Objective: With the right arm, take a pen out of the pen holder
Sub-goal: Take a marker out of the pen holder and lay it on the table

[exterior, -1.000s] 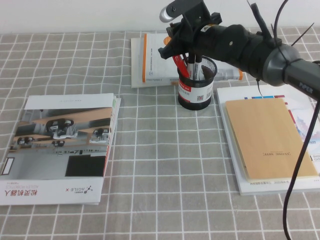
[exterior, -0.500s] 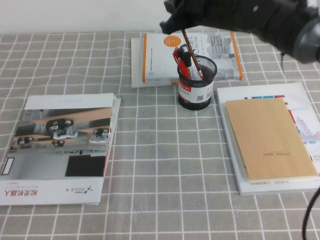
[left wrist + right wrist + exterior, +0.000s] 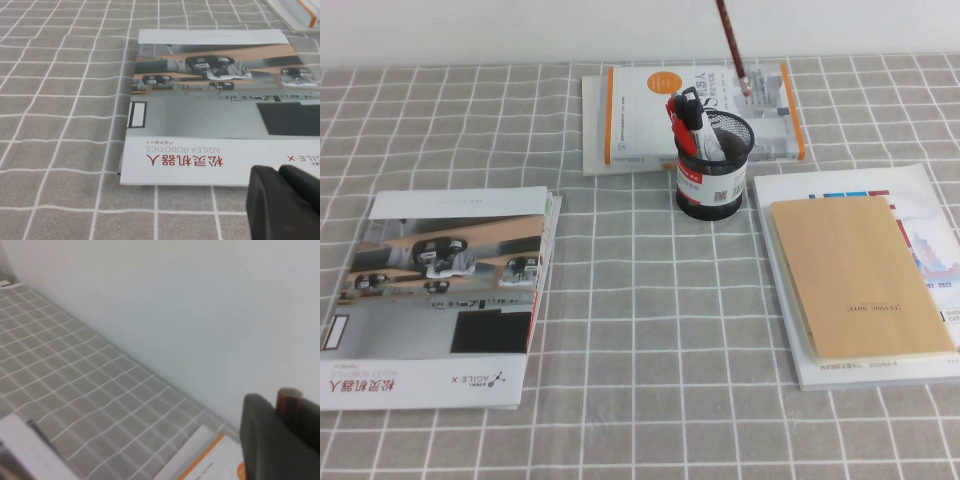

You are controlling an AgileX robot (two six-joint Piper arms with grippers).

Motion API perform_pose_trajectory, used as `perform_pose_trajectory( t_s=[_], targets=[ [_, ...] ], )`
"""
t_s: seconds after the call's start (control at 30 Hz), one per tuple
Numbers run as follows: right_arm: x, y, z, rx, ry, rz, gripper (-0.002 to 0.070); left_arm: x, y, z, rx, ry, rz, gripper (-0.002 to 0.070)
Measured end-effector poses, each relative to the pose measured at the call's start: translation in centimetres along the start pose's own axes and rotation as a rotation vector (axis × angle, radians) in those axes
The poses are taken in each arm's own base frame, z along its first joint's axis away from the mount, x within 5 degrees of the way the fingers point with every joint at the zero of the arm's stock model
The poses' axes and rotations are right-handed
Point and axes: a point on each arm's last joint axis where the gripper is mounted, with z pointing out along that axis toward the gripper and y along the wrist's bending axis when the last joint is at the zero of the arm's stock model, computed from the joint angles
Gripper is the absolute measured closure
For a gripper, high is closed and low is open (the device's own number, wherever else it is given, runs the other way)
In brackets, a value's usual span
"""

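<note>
pinching the pen (image 3: 731,45) by its upper end, the right gripper (image 3: 286,419) is closed tight on it, up high at the far side w/ only pale wall (image 3: 150,300) behind it. pen hangs slightly tilted and fully out of the pen holder (image 3: 713,178). its tip is in the air above the rim, apart from it, seen against the orange-edged book (image 3: 640,120).

room: holder is hemmed in. the book lies just behind it on the far side, and a corner of the white booklet (image 3: 790,195) sits just beside it on the right. widest bare stretch of checked cloth (image 3: 650,330) runs down the middle, btwn the brochure (image 3: 440,300) at near left and the tan notebook (image 3: 860,275) stacked on the booklet at right. cloth also bare along the far left.

pen look: thin straight barrel, dark red-brown, w/ a pale ribbed bit near the tip.

materials: holder is a black wire-mesh cylinder w/ a red & white label; red pens (image 3: 682,112) lean in it to the left. cloth is grey w/ white grid lines, a bit rumpled. brochure is glossy, photo cover, red print. notebook cover is matte tan, flat, square-cornered.

left gripper (image 3: 278,172) is at near left, just by the brochure's near edge, black fingers pressed together, holding nothing.
</note>
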Motion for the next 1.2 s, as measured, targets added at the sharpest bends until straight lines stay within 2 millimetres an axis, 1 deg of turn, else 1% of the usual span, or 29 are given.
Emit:
perform_pose_trajectory(
  t_s=[0.1,0.2,0.3,0.4,0.53,0.6,0.73,0.83,0.93,1.0,1.1,1.2],
  targets=[
    [-0.9,0.2,-2.4,0.008,0.079,0.064,0.0662,0.0,0.0,0.0,0.000,0.000,0.000,0.0678],
    [-0.9,0.1,-4.6,0.052,0.212,0.143,0.0662,0.0,0.0,0.0,0.000,0.000,0.000,0.0678],
    [-0.1,0.2,-6.2,0.097,0.374,0.266,0.0662,0.0,0.0,0.0,0.000,0.000,0.000,0.0678],
    [1.1,0.5,-6.9,0.104,0.526,0.361,0.0662,0.0,0.0,0.0,0.000,0.000,0.000,0.0678],
    [2.6,1.0,-6.6,0.096,0.639,0.441,0.0662,0.0,0.0,0.0,0.000,0.000,0.000,0.0678],
    [3.8,1.4,-6.2,0.082,0.682,0.488,0.0662,0.0,0.0,0.0,0.000,0.000,0.000,0.0678],
    [7.0,2.1,-4.9,0.057,0.747,0.555,0.0662,0.0,0.0,0.0,0.000,0.000,0.000,0.0678],
    [9.8,2.6,-4.2,0.059,0.780,0.591,0.0662,0.0,0.0,0.0,0.000,0.000,0.000,0.0678],
    [12.5,3.6,-3.8,0.061,0.798,0.606,0.0662,0.0,0.0,0.0,0.000,0.000,0.000,0.0678],
    [13.7,4.4,-3.7,0.060,0.786,0.604,0.0662,0.0,0.0,0.0,0.000,0.000,0.000,0.0678],
    [15.0,5.4,-3.3,0.062,0.740,0.601,0.0662,0.0,0.0,0.0,0.000,0.000,0.000,0.0678],
    [16.0,5.7,-2.6,0.070,0.706,0.598,0.0662,0.0,0.0,0.0,0.000,0.000,0.000,0.0678]
  ],
)
